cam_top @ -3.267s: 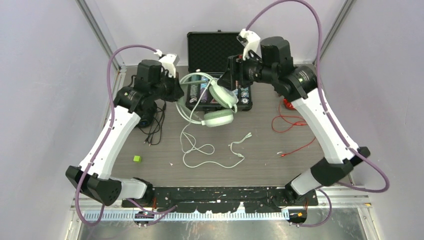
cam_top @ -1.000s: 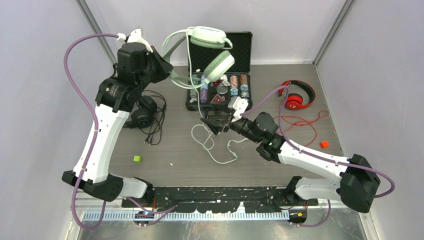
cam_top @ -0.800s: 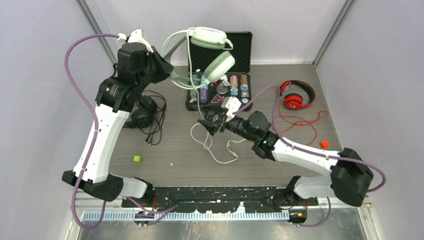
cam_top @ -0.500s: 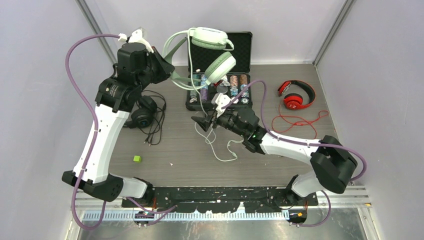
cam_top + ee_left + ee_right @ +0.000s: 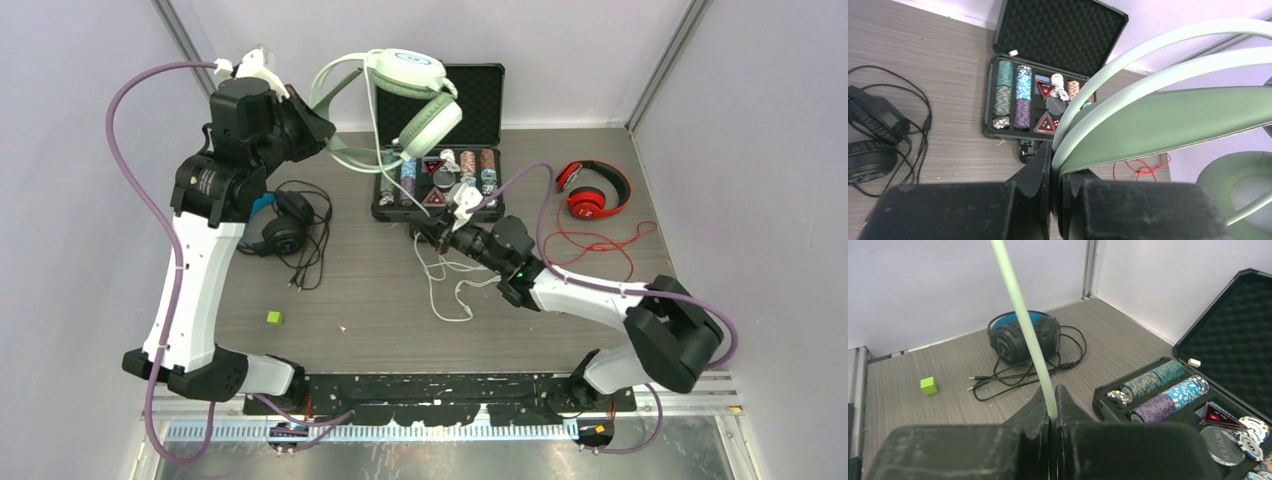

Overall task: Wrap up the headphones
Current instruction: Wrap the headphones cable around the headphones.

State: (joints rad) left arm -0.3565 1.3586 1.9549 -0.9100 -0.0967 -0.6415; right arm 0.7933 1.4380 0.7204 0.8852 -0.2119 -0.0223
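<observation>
The left pincer point(image 5: 1054, 167) holds the mint headphones point(image 5: 412, 76) aloft by the band; the right pincer point(image 5: 1053, 416) pinches their white cable point(image 5: 1019, 315). It is better to lead the cable around the band under light, even tension.

I see the mint-green headphones point(image 5: 412, 75) as smooth satin plastic, and their cable point(image 5: 1020, 315) as smooth and rubbery. The red headphones point(image 5: 587, 205) look glossy, the black headphones point(image 5: 1009, 347) matt. The table point(image 5: 350, 290) shows matt grey wood grain. The case point(image 5: 1058, 30) lid is lined with dimpled black foam.

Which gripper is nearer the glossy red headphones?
Right. The right gripper, pinching the white cable, sits left of the red headphones; the left gripper, holding the mint-green headphones, is farther left.
</observation>
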